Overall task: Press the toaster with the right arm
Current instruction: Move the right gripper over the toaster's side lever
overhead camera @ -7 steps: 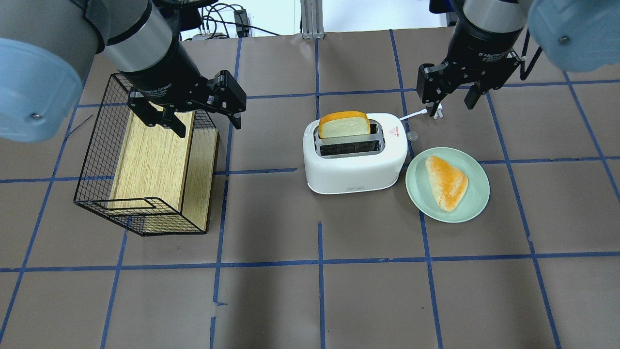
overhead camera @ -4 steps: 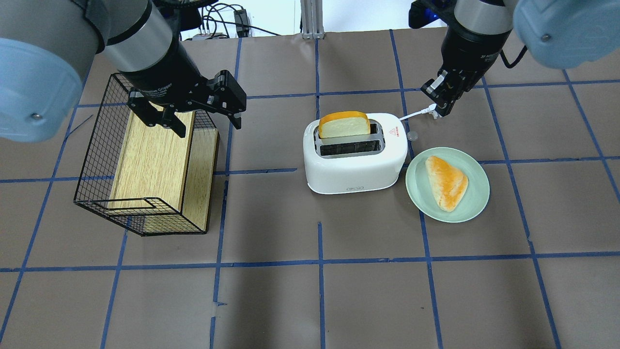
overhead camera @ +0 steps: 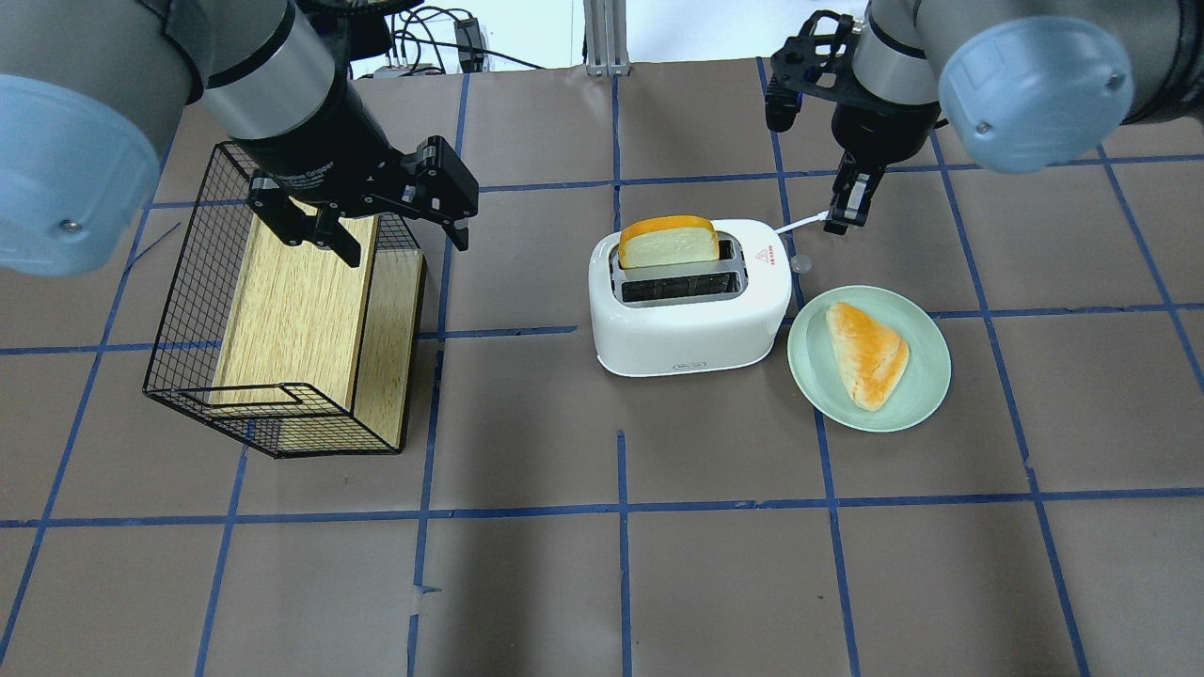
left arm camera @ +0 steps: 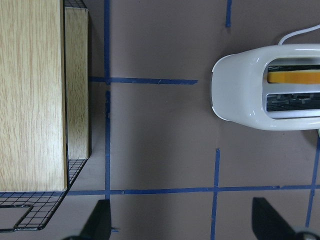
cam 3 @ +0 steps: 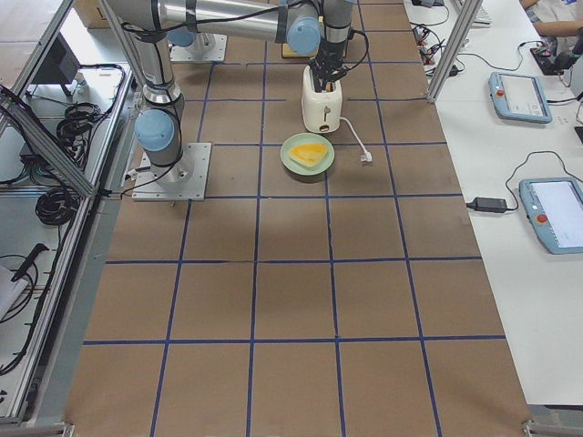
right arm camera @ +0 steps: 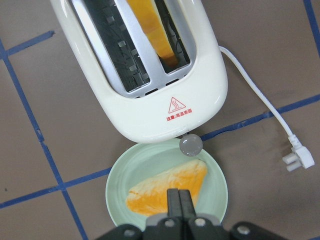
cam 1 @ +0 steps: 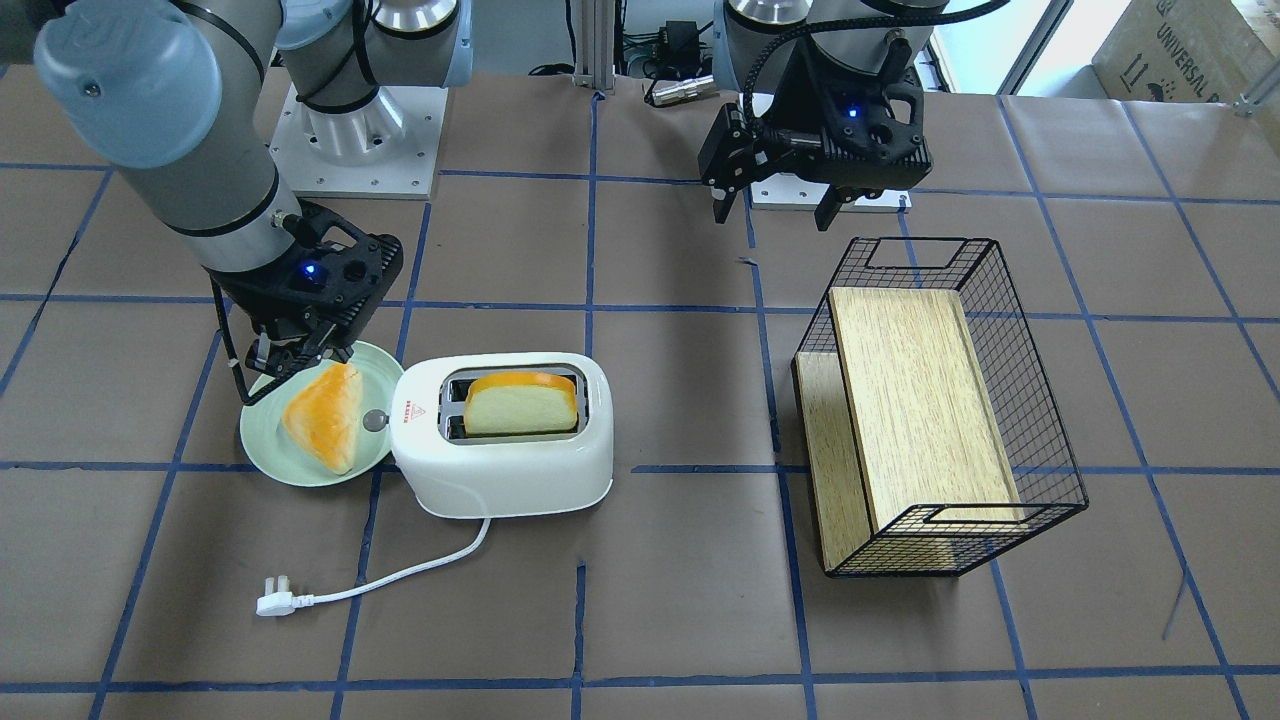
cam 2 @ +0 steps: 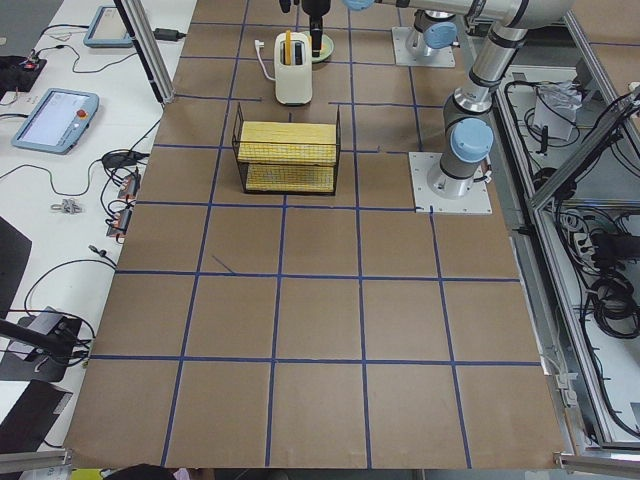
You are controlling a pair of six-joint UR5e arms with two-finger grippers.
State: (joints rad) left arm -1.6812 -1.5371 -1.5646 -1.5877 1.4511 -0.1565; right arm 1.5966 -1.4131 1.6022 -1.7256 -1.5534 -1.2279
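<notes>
Two arms hang over the table point(overhead camera: 621, 583). The left arm point(overhead camera: 254, 66) slants above the wire basket point(overhead camera: 179, 310), the left gripper point(overhead camera: 404, 240) spread wide and empty. The right arm point(overhead camera: 903, 61) bends down by the knob point(right arm camera: 190, 145) end of the toaster point(overhead camera: 691, 324); the right gripper point(right arm camera: 178, 195) points straight down above the plate point(right arm camera: 117, 180), fingers pressed together on nothing. Brown paper gridded with blue tape covers the table. The toaster, rounded white plastic, stands mid-table between basket and plate, a bread slice point(overhead camera: 668, 246) upright in one slot. Wooden boards point(overhead camera: 292, 310) lie in the black mesh basket; a triangular golden pastry point(overhead camera: 867, 353) lies on the pale-green plate.
</notes>
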